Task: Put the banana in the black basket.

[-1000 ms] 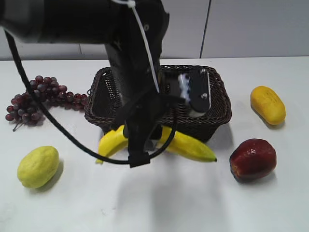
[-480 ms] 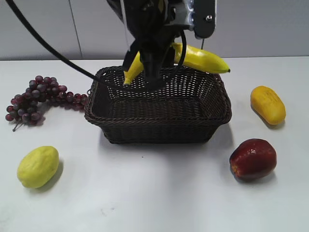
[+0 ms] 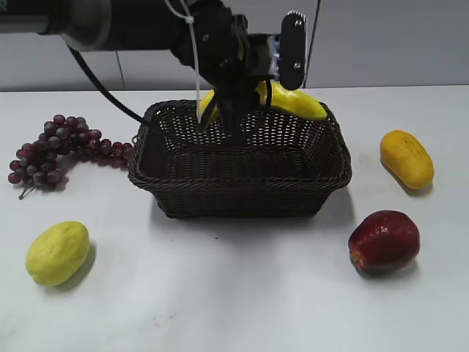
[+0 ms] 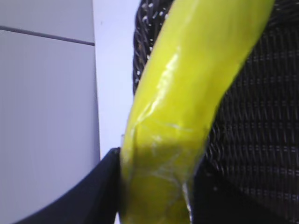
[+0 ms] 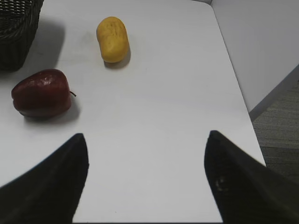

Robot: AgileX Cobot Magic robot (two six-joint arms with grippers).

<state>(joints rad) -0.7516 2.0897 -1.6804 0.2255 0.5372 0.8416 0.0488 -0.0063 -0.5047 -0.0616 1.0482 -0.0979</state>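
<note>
My left gripper [image 3: 236,103] is shut on the bright yellow banana [image 3: 293,102] and holds it over the far part of the black basket [image 3: 242,192], low near the back rim. In the left wrist view the banana [image 4: 182,107] fills the frame between the jaws, with the basket's dark weave [image 4: 252,140] behind it. My right gripper [image 5: 145,140] is open and empty above bare white table. It is out of the exterior view. The inside of the basket holds nothing else that I can see.
Purple grapes [image 3: 62,143] lie left of the basket. A yellow-green lemon-like fruit [image 3: 57,252] sits front left. A red apple [image 3: 383,240] and an orange-yellow oval fruit [image 3: 406,158] lie right; both show in the right wrist view, apple [image 5: 41,93], oval fruit [image 5: 112,38]. The table edge [image 5: 243,100] runs at right.
My left gripper lifted the banana from the table in front of the basket, carried it up over the basket, and has now lowered it toward the back of the basket.
</note>
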